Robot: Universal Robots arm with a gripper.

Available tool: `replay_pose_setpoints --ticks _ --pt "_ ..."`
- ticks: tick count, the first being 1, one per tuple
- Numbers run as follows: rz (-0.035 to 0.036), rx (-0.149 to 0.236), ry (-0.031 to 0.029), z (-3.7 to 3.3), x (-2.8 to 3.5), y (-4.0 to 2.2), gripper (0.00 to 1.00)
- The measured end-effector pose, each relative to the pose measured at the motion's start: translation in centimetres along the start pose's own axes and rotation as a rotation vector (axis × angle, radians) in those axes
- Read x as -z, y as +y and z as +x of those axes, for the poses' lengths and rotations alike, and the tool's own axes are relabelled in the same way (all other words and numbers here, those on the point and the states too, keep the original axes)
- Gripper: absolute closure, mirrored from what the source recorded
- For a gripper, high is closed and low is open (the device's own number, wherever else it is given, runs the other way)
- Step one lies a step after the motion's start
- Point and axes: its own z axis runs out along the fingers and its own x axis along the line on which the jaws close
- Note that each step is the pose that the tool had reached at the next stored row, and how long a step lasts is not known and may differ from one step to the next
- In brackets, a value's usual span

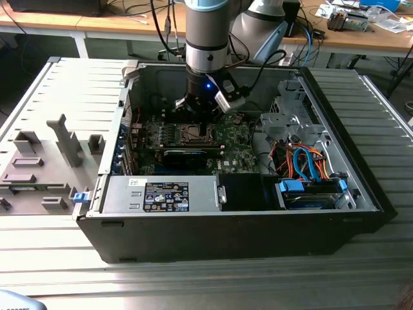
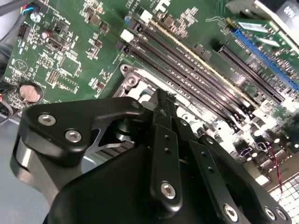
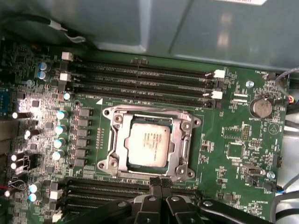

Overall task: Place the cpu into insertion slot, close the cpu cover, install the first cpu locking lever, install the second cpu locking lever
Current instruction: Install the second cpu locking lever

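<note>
Pincer (image 3: 160, 183) tips together — cpu (image 3: 148, 145) seated in socket

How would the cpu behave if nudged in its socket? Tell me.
The cpu looks thin, flat and rigid, so it would probably slide rather than roll or tip. It sits recessed within the cover frame, which likely limits shifting. Its smooth metal top may be slippery. The gripper hovers at the socket edge.

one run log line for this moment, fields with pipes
cpu: seated in socket | cpu cover: closed over it | gripper: shut, empty, at socket edge | memory slots: empty
</note>
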Motion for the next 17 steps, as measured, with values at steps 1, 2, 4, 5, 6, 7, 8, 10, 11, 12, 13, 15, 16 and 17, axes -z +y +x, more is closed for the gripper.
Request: replay_pose_setpoints --ticks 1,2,4,5,6,7,8,10,11,12,13,15,16,17 --pt "-0.0001 0.000 0.0000 0.01 0.00 -0.09 0.89" --pt "0.0000 0.000 0.0000 0.03 0.00 -0.22 0.89" --pt "0.0001 0.000 0.0001 0.06 -0.01 -0.53 0.89" --pt "0.0000 0.000 0.0000 0.08 -0.01 -0.67 0.89" --pt "0.0001 0.000 0.0000 0.12 -0.02 -0.98 0.89" --pt "0.0000 0.000 0.0000 0.15 -0.03 -1.26 0.89" --pt "0.0000 0.000 0.0000 0.17 -0.03 -1.42 0.89" --pt "0.0001 0.000 0.0001 0.23 -0.04 -1.93 0.89" --pt "-0.0001 0.000 0.0000 0.26 -0.05 -2.21 0.89" --pt "-0.0004 0.000 -0.0001 0.28 -0.06 -2.37 0.89" --pt "-0.0014 0.000 -0.0001 0.30 -0.06 -2.57 0.89" --pt "-0.0191 -0.001 -0.0022 0.34 -0.07 -2.94 0.89" --pt "-0.0402 -0.001 -0.0047 0.36 -0.07 -3.05 0.89" --pt "-0.0695 -0.002 -0.0080 0.37 -0.08 -3.13 0.89"
